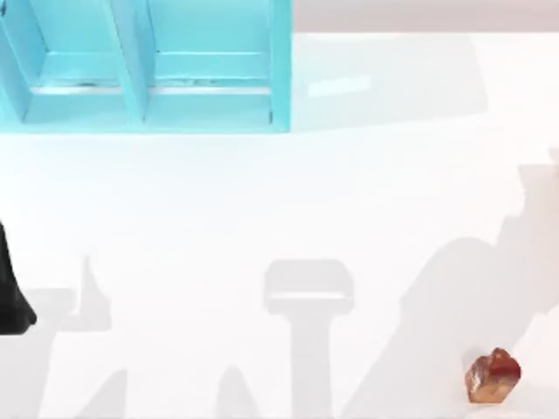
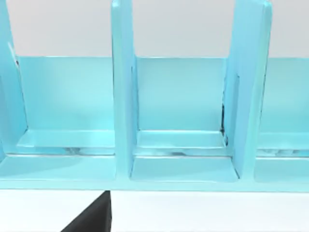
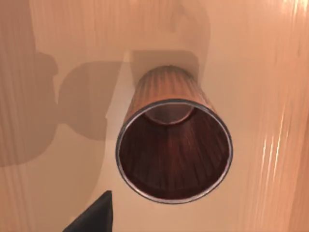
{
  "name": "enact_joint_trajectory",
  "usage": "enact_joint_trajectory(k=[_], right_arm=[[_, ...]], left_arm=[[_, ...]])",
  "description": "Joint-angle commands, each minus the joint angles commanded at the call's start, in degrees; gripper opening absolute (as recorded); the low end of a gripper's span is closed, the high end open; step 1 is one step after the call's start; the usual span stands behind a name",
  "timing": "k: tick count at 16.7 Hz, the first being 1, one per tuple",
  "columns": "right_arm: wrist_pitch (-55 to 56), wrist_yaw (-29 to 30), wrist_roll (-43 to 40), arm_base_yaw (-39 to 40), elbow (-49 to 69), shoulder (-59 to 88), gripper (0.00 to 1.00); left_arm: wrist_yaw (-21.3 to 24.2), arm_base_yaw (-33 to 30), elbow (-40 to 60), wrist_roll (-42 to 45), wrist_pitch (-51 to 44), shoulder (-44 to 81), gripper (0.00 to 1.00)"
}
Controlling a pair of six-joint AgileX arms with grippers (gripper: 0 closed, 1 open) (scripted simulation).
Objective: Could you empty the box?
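just beside the table's (image 1: 262,218) near-right corner, tilted reddish-brown cup (image 1: 493,376)

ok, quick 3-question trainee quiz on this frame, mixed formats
1. True or false: the blue shelf unit sits at the top view's far left.
2. Where does the small reddish-brown object lie on the table? A) near right corner B) centre C) inside the shelf
3. What does the right wrist view look down into?

Key: 1 true. 2 A. 3 The open mouth of a brown cup.
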Motion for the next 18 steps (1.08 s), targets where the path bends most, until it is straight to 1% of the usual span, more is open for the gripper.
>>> enact_joint_trajectory(k=[7, 9, 13, 18], right_arm=[[13.02, 0.00, 0.17, 0.16, -11.50, 1.45, 1.00], [14.74, 0.01, 0.07, 0.05, -13.01, 1.72, 1.00], [14.83, 0.01, 0.06, 0.04, -13.08, 1.74, 1.00], [14.83, 0.01, 0.06, 0.04, -13.08, 1.74, 0.62]], left_arm=[[0.00, 0.00, 0.00, 0.00, 0.00, 0.00, 1.00], [0.00, 0.00, 0.00, 0.00, 0.00, 0.00, 1.00], [0.00, 0.00, 0.00, 0.00, 0.00, 0.00, 1.00], [0.00, 0.00, 0.00, 0.00, 0.00, 0.00, 1.00]])
